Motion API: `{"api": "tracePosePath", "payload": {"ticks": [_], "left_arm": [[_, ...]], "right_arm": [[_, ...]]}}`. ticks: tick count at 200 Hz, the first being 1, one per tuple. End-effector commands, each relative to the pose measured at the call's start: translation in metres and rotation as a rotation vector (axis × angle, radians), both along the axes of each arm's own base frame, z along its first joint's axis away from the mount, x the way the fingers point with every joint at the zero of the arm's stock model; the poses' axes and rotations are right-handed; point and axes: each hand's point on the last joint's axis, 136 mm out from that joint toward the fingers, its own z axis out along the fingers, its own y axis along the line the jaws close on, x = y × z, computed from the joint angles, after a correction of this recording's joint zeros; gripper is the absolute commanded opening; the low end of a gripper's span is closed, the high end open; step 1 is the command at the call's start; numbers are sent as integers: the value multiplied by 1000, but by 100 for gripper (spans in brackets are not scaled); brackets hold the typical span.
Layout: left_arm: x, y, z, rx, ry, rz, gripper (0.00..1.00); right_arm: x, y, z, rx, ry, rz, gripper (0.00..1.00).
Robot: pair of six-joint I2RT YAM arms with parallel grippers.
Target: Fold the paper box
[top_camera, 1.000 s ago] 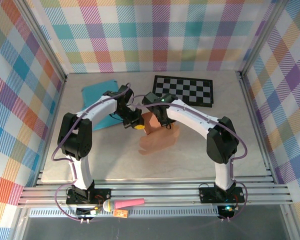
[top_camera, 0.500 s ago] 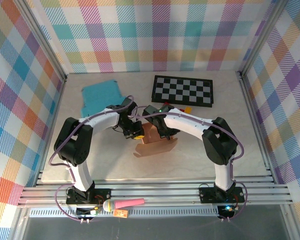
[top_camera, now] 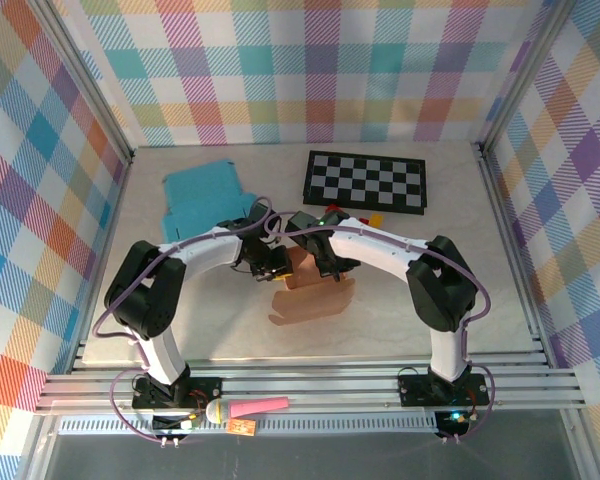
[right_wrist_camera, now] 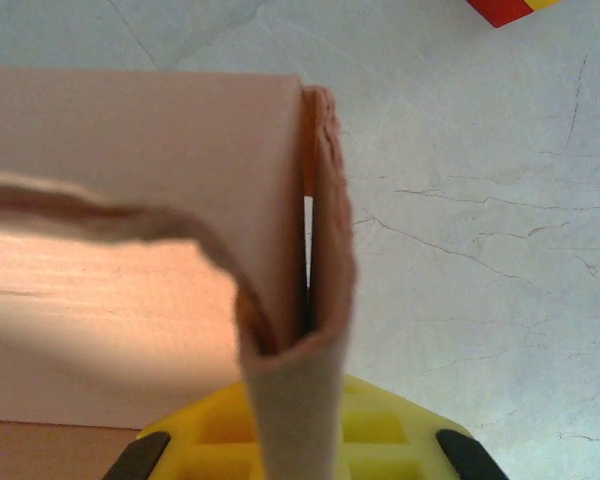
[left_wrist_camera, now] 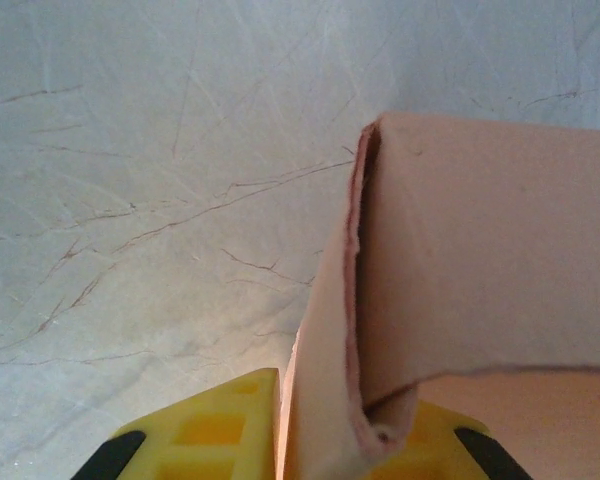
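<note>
The paper box (top_camera: 312, 292) is salmon-pink card, partly folded, at the middle of the table with one flap lying flat toward the front. My left gripper (top_camera: 273, 268) is at the box's left upright wall. In the left wrist view the doubled wall (left_wrist_camera: 490, 250) runs between the yellow fingers (left_wrist_camera: 220, 430). A thin slit of light shows beside one finger, so this gripper (left_wrist_camera: 345, 400) stands slightly open around the wall. My right gripper (top_camera: 330, 262) is at the opposite side. In the right wrist view that gripper (right_wrist_camera: 295, 400) is shut on the folded-over wall (right_wrist_camera: 130, 180).
A black-and-white checkerboard (top_camera: 366, 181) lies at the back right and a flat teal card sheet (top_camera: 202, 195) at the back left. A small red and yellow piece (top_camera: 375, 218) sits just behind the right arm. Metal rails frame the table edges.
Both arms have drawn toward the front and lowered the box onto the table. The left jaws have eased slightly apart around the wall. The right grip has not changed.
</note>
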Motion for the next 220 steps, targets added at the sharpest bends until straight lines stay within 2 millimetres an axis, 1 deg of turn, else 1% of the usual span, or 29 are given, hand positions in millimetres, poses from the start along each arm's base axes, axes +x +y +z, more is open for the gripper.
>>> {"api": "tracePosePath", "payload": {"ticks": [1,25,30,40,59,82,89,112,125,153,179,220], "left_arm": [[-6,9,-2,40,-5,35,16],[-9,8,-5,45,-10,45,15],[-10,9,-6,53,-13,46,12],[-10,9,-6,67,-20,51,0],[-11,12,-5,103,-32,70,0],[-12,17,0,172,-62,100,0],[-12,16,1,165,-70,109,0],[-15,11,-3,134,-63,120,0],[-18,10,-7,118,-56,126,6],[-22,9,-13,95,-45,137,8],[-24,10,-17,92,-43,142,13],[-27,8,-22,66,-32,158,14]], "right_arm": [[-8,-6,9,-4,-7,-10,0],[-9,-6,7,3,-8,-15,0],[-9,-6,7,3,-7,-17,0],[-10,-7,7,3,-9,-17,0],[-11,-7,8,4,-17,-19,0],[-12,-9,9,-1,-25,-22,0],[-12,-8,9,2,-26,-22,0],[-14,-9,8,0,-23,-26,0],[-14,-10,7,0,-24,-28,0],[-15,-11,7,1,-24,-29,0],[-16,-11,7,0,-22,-30,0],[-17,-11,5,6,-18,-33,0]]}}
